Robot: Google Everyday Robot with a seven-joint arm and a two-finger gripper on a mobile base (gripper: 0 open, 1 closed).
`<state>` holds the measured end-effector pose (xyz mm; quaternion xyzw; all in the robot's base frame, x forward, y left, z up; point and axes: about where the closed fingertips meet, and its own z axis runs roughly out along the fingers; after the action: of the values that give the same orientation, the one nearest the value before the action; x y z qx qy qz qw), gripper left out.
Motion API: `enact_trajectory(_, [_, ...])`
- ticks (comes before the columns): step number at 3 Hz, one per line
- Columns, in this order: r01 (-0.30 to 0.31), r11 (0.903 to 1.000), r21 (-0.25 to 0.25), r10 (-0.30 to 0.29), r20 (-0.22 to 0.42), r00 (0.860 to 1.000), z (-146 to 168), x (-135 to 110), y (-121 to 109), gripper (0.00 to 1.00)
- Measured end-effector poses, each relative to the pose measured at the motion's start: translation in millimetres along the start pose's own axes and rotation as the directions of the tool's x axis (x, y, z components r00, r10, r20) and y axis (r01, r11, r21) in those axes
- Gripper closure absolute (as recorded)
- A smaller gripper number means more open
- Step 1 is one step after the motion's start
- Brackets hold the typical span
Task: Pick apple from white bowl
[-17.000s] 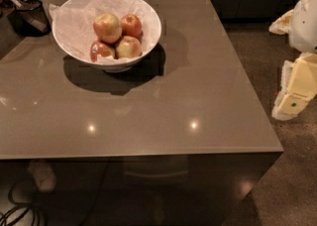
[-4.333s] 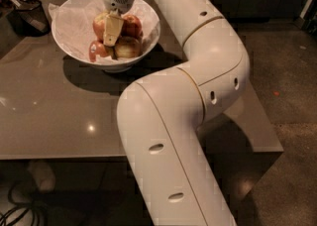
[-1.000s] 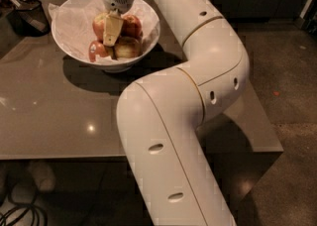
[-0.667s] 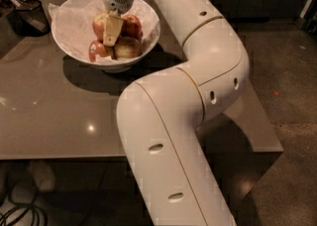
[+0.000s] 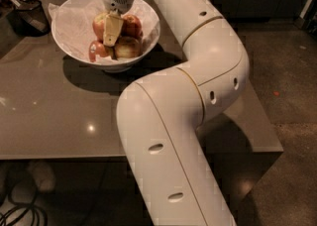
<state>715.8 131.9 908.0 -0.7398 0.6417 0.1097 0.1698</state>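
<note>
Surface: you have a glossy grey-brown table (image 5: pixel 44 116) on a dark floor (image 5: pixel 287 71).
White bowl: the white bowl (image 5: pixel 106 65) sits at the table's far side, left in your view, lined with crinkled paper (image 5: pixel 74 22).
Gripper: the gripper (image 5: pixel 112 28) is down inside the bowl, among the fruit.
Grip: you cannot tell whether it is closed on anything.
Apple: the apple (image 5: pixel 99 24) lies in the bowl, touching the gripper.
Neighbours: a red apple (image 5: pixel 132 24) is just beside the gripper; a dark container (image 5: pixel 29 14) stands near the bowl.

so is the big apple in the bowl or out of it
in: the apple sits with the other apples inside the white bowl, the hand reaching down against it
</note>
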Motion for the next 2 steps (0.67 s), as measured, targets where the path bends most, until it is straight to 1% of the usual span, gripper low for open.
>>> enact_trajectory(1, [-0.001,0.9995,0.033,0.000,0.020,1.000,2.7,-6.2,-9.6,0.00])
enact_trajectory(2, [-0.001,0.9995,0.033,0.000,0.020,1.000,2.7,-6.2,-9.6,0.00])
